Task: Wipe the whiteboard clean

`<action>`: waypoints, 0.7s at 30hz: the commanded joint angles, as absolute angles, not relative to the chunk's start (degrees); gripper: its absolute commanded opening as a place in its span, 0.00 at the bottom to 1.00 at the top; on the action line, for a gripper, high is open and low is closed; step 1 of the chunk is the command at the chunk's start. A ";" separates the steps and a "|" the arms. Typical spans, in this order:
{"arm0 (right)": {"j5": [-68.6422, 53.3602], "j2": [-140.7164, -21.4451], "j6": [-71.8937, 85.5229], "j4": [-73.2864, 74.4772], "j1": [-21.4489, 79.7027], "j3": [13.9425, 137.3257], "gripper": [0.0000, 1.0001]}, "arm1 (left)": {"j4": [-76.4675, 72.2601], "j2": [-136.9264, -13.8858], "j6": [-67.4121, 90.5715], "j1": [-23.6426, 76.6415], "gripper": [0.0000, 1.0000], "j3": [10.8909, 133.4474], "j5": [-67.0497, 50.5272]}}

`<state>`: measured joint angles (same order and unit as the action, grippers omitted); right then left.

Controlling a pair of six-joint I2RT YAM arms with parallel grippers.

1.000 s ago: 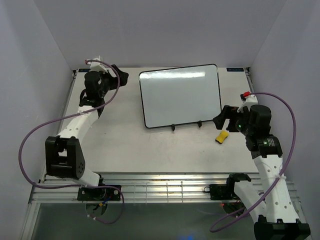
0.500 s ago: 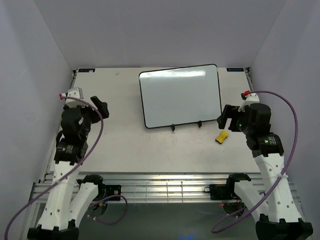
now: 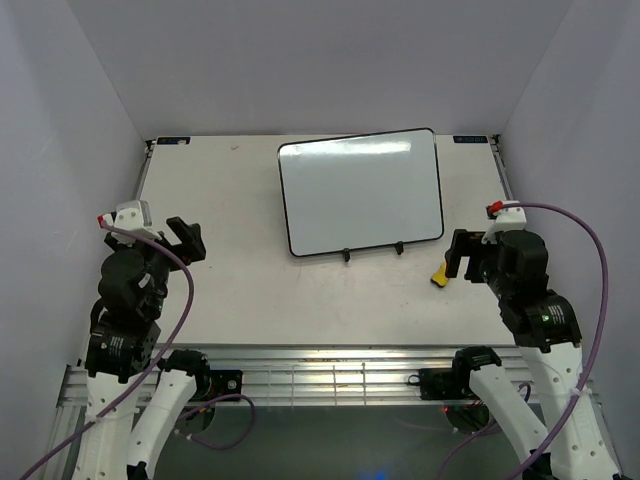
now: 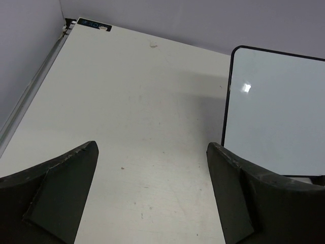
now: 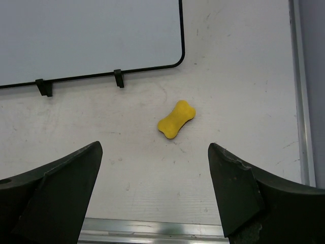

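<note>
Seen from above, the right claw [image 3: 457, 255] hides part of the yellow eraser [image 3: 438, 277].

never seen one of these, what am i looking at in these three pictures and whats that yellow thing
These are two robot arms bolted at the near edge of a table. The wide picture comes from a fixed camera above and behind them. The other two come from a camera on each wrist; the dark shapes at the bottom are that arm's own fingers. The left gripper and the right gripper are both open and hold nothing. On the table sits a black-framed whiteboard, with no writing that I can see. The yellow thing is a bone-shaped eraser, lying on the table by the board's near right corner, untouched.
</note>
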<state>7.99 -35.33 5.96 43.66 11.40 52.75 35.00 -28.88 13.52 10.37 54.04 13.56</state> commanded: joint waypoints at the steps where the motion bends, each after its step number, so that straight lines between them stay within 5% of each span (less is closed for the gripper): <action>1: 14.93 -33.14 5.10 46.31 12.92 55.28 0.90 | 37.44 -28.83 13.89 11.16 0.98 53.97 16.08; 21: 13.36 -30.59 4.39 46.41 13.27 55.20 0.90 | 36.74 -28.04 15.38 12.83 0.98 48.96 20.74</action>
